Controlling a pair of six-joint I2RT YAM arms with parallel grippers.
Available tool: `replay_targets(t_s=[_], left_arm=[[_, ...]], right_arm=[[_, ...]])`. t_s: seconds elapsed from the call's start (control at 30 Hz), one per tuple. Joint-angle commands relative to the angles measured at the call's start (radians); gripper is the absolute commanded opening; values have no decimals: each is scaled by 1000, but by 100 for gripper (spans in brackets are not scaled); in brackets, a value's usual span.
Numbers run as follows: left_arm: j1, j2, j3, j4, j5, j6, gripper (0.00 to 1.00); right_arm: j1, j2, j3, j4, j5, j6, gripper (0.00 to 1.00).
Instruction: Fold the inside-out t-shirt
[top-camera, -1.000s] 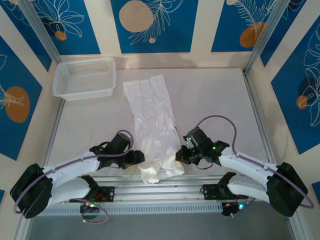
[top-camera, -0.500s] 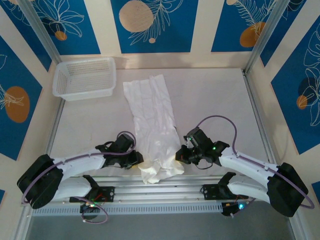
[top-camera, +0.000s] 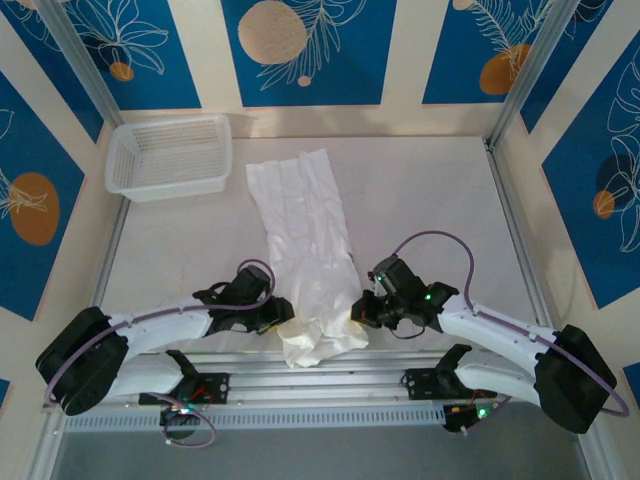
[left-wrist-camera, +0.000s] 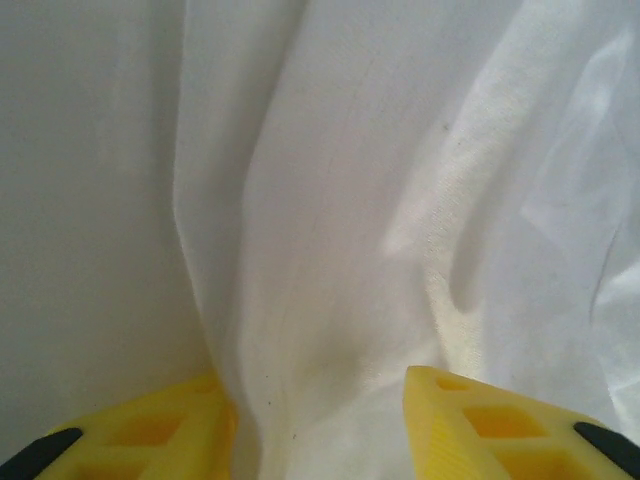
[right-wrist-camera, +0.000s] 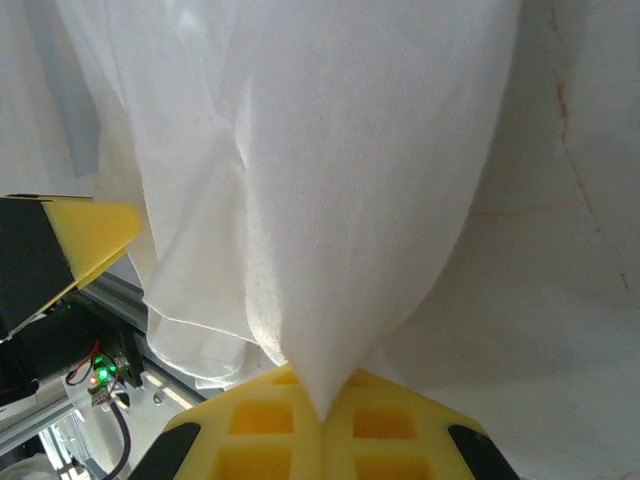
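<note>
Blue-and-cream panels (top-camera: 300, 50) printed with leaves and orange discs wall in a white table (top-camera: 430, 190) on which two robot arms work a garment. The left arm (top-camera: 150, 335) and the right arm (top-camera: 500, 335) each sweep inward from the near corners, low over the surface and bent at the elbow, and meet the near end of the inside-out t-shirt (top-camera: 305, 235) from opposite sides.

The shirt lies as a long, narrow white strip from the far middle of the table to its near edge, where it bunches into a crumpled heap that reaches the aluminium rails (top-camera: 330, 380).

The left gripper (top-camera: 283, 320) sits at the heap's left side. In the left wrist view its yellow fingers (left-wrist-camera: 150, 435) stand apart, with a soft ridge of cloth rising between them.

The right gripper (top-camera: 357, 312) is at the heap's right side. In the right wrist view its fingers (right-wrist-camera: 250, 430) are pressed together and pinch a peak of the fabric, which fans out from the pinch.

Bare tabletop spreads wide to the right of the shirt. A narrower stretch lies to its left.

A white mesh basket (top-camera: 170, 155) stands in the far left corner, close beside the shirt's far end, with its mesh floor in plain view.
</note>
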Motion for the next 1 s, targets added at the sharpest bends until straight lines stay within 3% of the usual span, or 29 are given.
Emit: replay_targets(t_s=[0.0, 0.13, 0.27, 0.4, 0.5, 0.57, 0.7, 0.87, 0.97], left_arm=[[-10, 8, -6, 22, -27, 2, 30], [-12, 3, -4, 56, 1, 36, 0], [-28, -61, -15, -10, 7, 84, 0], [-76, -191, -21, -77, 21, 90, 0], [-100, -322, 18, -185, -53, 93, 0], [-100, -412, 43, -235, -133, 103, 0], [-71, -497, 114, -302, -303, 101, 0], [25, -378, 285, -286, -440, 250, 0], [180, -231, 374, -206, -326, 319, 0]], right_arm=[[5, -6, -12, -9, 30, 18, 0], [7, -22, -42, -5, 49, 31, 0], [17, -111, -101, -39, 53, 45, 0], [81, -328, -109, -171, 89, 82, 0], [89, -497, -61, -276, 131, 118, 0], [75, -528, -16, -294, 154, 116, 0], [-10, -383, 141, -265, 139, 11, 0], [-120, -84, 396, -172, 167, -131, 0], [-210, 79, 534, -115, 134, -159, 0]])
